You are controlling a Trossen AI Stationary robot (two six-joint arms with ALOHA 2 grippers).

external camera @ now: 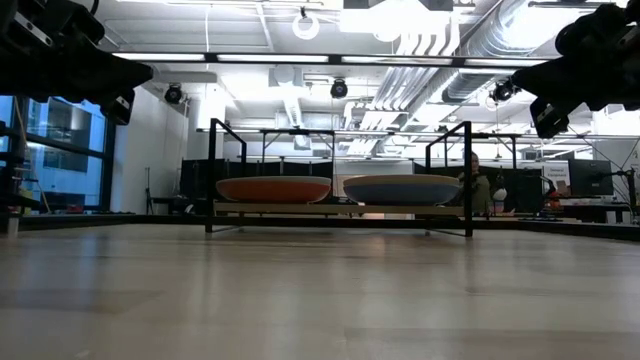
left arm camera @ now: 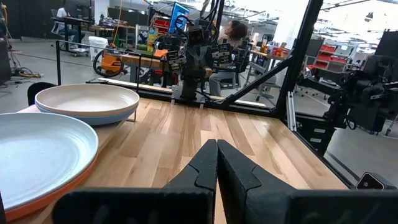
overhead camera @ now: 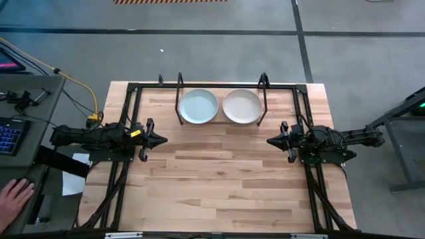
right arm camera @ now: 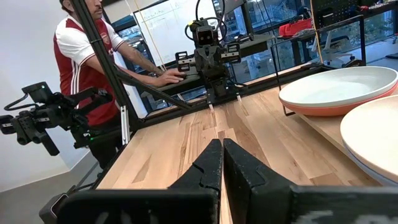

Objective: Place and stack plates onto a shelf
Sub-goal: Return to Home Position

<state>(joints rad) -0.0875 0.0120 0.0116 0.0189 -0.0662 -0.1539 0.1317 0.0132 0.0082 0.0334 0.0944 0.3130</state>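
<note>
The black rod shelf (overhead camera: 178, 99) stands at the table's far edge and carries two stacks. The pale green plate (overhead camera: 198, 106) lies on the red plate (external camera: 273, 188) on the shelf's left half. On its right half the cream-white plate (overhead camera: 242, 106) lies on the blue plate (external camera: 402, 188). My left gripper (overhead camera: 165, 140) hangs shut above the table's left side, pointing right, clear of the shelf. My right gripper (overhead camera: 269, 141) hangs shut above the right side, pointing left. In the wrist views the shut fingers of the left gripper (left arm camera: 217, 146) and the right gripper (right arm camera: 222, 144) hold nothing.
A larger black frame (overhead camera: 133, 86) edges the table. Bare wood (overhead camera: 212, 179) stretches between the arms and toward the near edge. A person's hand (overhead camera: 13, 196) rests off the table's left side by a desk with a keyboard (overhead camera: 10, 136); the person (right arm camera: 87, 50) shows beyond the table in the right wrist view.
</note>
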